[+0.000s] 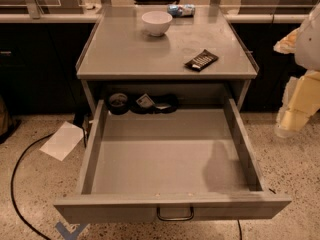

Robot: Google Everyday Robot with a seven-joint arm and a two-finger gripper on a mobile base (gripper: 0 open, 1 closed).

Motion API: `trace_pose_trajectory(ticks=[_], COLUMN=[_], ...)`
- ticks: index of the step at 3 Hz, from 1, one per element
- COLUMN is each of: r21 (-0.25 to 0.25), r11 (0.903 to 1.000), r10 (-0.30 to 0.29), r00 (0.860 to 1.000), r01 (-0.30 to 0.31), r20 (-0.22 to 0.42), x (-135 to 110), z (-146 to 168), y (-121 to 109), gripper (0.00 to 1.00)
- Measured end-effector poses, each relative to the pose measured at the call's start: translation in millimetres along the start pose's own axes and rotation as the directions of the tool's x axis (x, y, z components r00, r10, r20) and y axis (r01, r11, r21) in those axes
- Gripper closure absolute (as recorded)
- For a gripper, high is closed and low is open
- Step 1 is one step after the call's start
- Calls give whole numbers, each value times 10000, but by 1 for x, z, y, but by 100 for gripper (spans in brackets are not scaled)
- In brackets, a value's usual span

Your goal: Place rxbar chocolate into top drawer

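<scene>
bar (201,60) flat on table (125,49), front-right area, long axis diagonal, near-left to far-right | claw (295,109) off table's right side; open | bar lies frame-left of claw, behind open drawer (92,144) | not yet grasped

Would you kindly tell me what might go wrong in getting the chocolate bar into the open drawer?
1. The chocolate bar lies flat near the right front corner of the tabletop; a clumsy grasp might nudge it off the edge.
2. The gripper hangs off to the right of the drawer; swinging in, it might strike the tabletop's side rim.
3. A tape roll sits at the drawer's back; release nearer the bare front.
</scene>
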State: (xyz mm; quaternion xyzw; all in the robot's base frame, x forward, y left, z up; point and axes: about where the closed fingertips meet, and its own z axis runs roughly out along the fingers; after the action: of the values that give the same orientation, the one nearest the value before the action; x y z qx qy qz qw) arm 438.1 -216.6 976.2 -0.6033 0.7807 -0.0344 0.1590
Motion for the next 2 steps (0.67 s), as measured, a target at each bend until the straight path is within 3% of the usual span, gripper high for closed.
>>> trace_pose_trajectory(ticks=[2], r21=[172], r11=[9996], r10=[-207], r00=[9998], r01=[206], r20=[83], x=[-3], z=[-1], y=[-7], gripper=[0])
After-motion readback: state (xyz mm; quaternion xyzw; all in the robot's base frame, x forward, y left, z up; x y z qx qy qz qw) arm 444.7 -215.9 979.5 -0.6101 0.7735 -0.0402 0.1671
